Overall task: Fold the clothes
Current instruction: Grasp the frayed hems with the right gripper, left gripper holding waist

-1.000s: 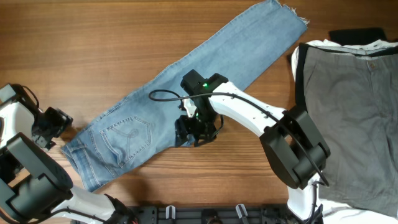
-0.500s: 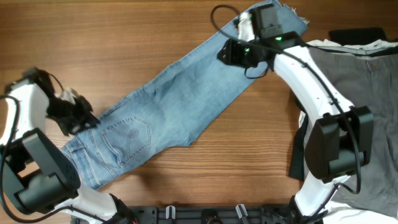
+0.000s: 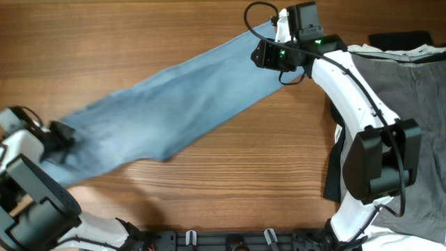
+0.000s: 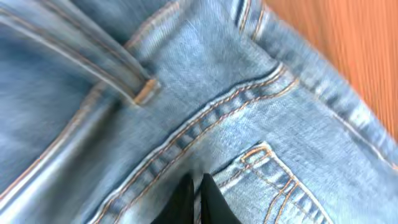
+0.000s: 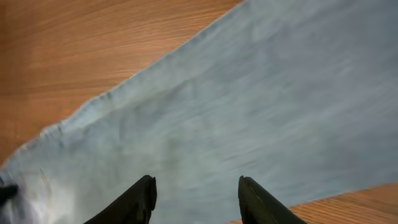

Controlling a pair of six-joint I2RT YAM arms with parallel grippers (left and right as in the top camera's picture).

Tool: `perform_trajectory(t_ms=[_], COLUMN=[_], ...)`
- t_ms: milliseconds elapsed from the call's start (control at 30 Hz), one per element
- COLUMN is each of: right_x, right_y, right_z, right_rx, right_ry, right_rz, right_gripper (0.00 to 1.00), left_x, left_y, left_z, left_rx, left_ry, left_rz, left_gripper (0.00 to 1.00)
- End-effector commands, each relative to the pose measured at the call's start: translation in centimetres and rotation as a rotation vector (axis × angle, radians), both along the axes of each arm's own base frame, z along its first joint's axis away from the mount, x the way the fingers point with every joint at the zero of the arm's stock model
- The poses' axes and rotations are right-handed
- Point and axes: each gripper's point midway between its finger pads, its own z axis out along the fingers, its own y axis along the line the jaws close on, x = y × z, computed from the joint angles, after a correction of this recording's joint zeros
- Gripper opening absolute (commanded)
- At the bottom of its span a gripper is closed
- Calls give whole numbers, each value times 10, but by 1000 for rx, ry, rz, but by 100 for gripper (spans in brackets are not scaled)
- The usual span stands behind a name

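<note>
From overhead, the jeans (image 3: 181, 97) lie in one long diagonal band on the table (image 3: 139, 28), waist end near left, leg end far right; the cloth is blurred and looks drawn taut, probably so that it lies flat before any fold. The left gripper (image 3: 59, 139) sits at the waist end by the left edge; the right gripper (image 3: 265, 56) hangs over the leg end at the far side; one arm at each end suits stretching the garment lengthways. A grey garment (image 3: 397, 104) lies apart on the right, out of the way.

In the left wrist view, the left gripper (image 4: 198, 196) has its jaws closed tip to tip on a pinch of denim; the hold is just beside the stitched corner of a back pocket (image 4: 280, 180), with a belt loop (image 4: 134, 87) further off. Seams and waistband here are thick and probably give a firm purchase for pulling. Bare wood shows at the upper right.

In the right wrist view, the right gripper (image 5: 198, 199) has its jaws partly apart, with the leg of the jeans (image 5: 261, 99) spread smooth beneath and between them; no fold of cloth can be seen pinched, so it seems to hold nothing; it looks placed to take the leg once the cloth settles. No fold has been made yet.
</note>
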Motion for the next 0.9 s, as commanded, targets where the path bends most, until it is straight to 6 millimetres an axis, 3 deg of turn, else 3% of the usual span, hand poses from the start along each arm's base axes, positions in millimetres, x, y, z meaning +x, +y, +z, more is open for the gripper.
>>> perform_trajectory(t_ms=[0,67,133,167,267,333,433,500,600,667,767,867], right_x=[8,18,29,38,49,53,62,73,77,77,74,61], right_y=[-5,-25,-45,-57,-79,-99,-120,-133,-137,-136,-135,-117], right_z=[4,2,4,4,-9,-18,-21,-19,-19,-25,-49,-86], right_rx=[-69,-166,-233,-253,-228,-232,-250,-260,-259,-260,-261,-178], right_ry=[-55,-90,-132,-159,-146,-139,-168,-212,-226,-212,-158,-56], right_rz=[-24,-101,-152,-156,-157,-134,-123,-135,-145,-141,-127,-60], right_gripper=[49,60,64,64,65,65,71,73,74,74,75,75], left_x=[12,23,22,10,-16,-38,-68,-91,-110,-105,-97,-75], left_y=[65,57,27,2,-30,-49,-58,-49,-5,28,60,68], left_z=[62,91,104,100,73,43,7,-18,-36,-33,-13,12], left_rx=[261,195,54,-41,-129,-188,-209,-163,-39,38,119,104], left_ry=[76,42,37,86,220,294,368,405,359,283,253,194], left_rz=[4,-28,-75,-98,-132,-102,-12,91,240,258,149,100], left_gripper=[10,19,27,27,26,22,20,13,4,4,8,22])
